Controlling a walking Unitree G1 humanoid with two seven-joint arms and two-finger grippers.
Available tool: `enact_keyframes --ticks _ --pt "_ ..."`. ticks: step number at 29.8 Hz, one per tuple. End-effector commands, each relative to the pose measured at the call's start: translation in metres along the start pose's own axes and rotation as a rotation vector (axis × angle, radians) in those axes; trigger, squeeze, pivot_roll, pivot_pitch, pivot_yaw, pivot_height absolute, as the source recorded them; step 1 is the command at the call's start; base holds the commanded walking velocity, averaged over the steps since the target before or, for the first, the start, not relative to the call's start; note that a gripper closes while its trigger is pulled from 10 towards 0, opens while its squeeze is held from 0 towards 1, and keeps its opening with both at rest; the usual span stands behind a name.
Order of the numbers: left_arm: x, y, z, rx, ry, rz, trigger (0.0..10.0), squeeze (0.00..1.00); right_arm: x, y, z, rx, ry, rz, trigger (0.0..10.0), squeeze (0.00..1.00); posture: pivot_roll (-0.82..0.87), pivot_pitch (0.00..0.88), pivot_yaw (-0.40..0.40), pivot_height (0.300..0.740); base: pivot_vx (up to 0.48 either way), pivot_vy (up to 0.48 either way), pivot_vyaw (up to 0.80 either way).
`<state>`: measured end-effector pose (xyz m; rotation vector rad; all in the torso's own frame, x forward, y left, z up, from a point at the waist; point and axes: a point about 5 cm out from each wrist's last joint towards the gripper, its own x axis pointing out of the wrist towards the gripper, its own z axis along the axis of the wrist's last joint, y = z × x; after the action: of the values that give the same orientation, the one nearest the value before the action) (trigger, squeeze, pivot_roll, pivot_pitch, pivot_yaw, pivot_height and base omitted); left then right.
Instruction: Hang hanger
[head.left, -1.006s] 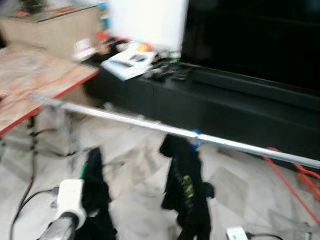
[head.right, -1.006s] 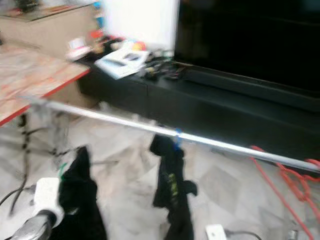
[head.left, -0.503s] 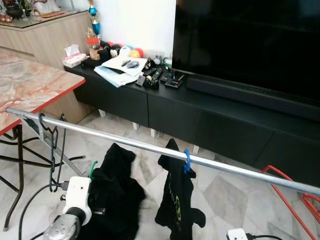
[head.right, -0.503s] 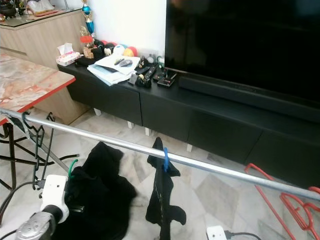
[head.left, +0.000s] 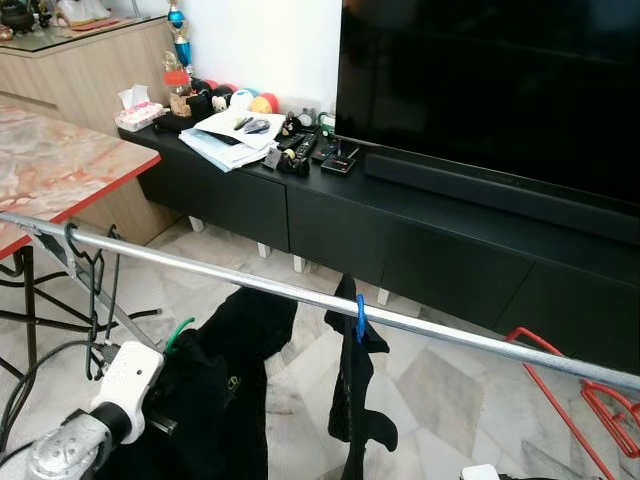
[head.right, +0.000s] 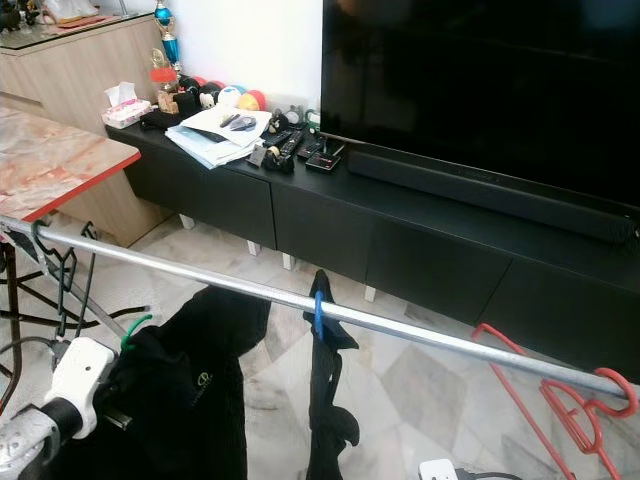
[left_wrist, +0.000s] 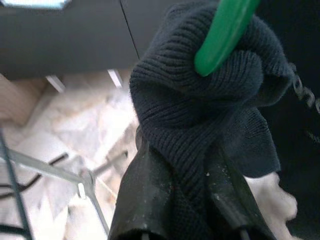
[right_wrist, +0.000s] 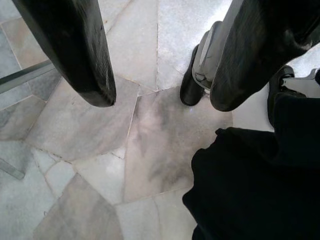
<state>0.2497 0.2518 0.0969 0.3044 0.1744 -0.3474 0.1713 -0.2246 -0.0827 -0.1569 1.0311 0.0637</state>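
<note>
My left gripper (left_wrist: 187, 167) is shut on the collar of a black knit garment (head.left: 225, 395) that hangs on a green hanger (left_wrist: 225, 32). The green hook (head.left: 178, 333) pokes out just below and in front of the silver rail (head.left: 230, 282). My left arm (head.left: 95, 405) reaches up from the lower left. A second black garment (head.left: 358, 395) hangs from the rail on a blue hanger (head.left: 360, 313). My right gripper (right_wrist: 160, 95) is open and points down at the marble floor, with black cloth (right_wrist: 260, 185) beside it.
Black wire hangers (head.left: 88, 270) hang at the rail's left end and a red hanger (head.right: 575, 400) at its right end. Behind the rail stand a black TV cabinet (head.left: 440, 240) and a large TV (head.left: 500, 90). A marble-topped table (head.left: 55, 165) is at the left.
The view was blurred a second ago and is now sharp and shifted, so the camera moved. The black garment in my left gripper now reaches up closer to the rail.
</note>
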Motion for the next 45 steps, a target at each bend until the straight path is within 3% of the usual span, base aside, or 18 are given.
enact_keyframes --ticks 1,10,18,30,36,45 --pt "0.000 0.008 0.022 0.024 -0.099 -0.019 10.0 0.00 0.000 -0.001 0.000 -0.014 0.000 -0.001 10.0 0.00 -0.01 0.061 0.010 0.740 0.000 0.000 0.00" --pt "0.005 0.010 0.028 0.036 -0.115 -0.148 10.0 0.00 0.000 -0.003 0.003 -0.020 -0.005 -0.010 10.0 0.00 -0.01 0.081 0.014 0.740 0.000 0.000 0.00" --pt "0.015 0.015 0.035 0.038 -0.118 -0.185 10.0 0.00 0.001 0.000 0.004 -0.012 -0.007 -0.012 10.0 0.00 -0.01 0.090 0.030 0.740 0.000 0.000 0.00" --pt "0.033 0.002 0.028 0.046 -0.021 -0.291 10.0 0.00 0.001 0.003 0.005 -0.008 -0.008 -0.018 10.0 0.00 0.00 0.105 0.055 0.740 0.000 0.000 0.00" --pt "0.045 0.007 0.035 0.055 -0.036 -0.241 10.0 0.00 0.002 0.004 0.005 -0.006 -0.006 -0.018 10.0 0.00 0.00 0.107 0.060 0.740 0.000 0.000 0.00" --pt "0.050 0.008 0.031 0.041 -0.016 -0.189 10.0 0.00 0.002 0.004 0.005 -0.007 -0.005 -0.020 10.0 0.00 0.00 0.109 0.056 0.740 0.000 0.000 0.00"
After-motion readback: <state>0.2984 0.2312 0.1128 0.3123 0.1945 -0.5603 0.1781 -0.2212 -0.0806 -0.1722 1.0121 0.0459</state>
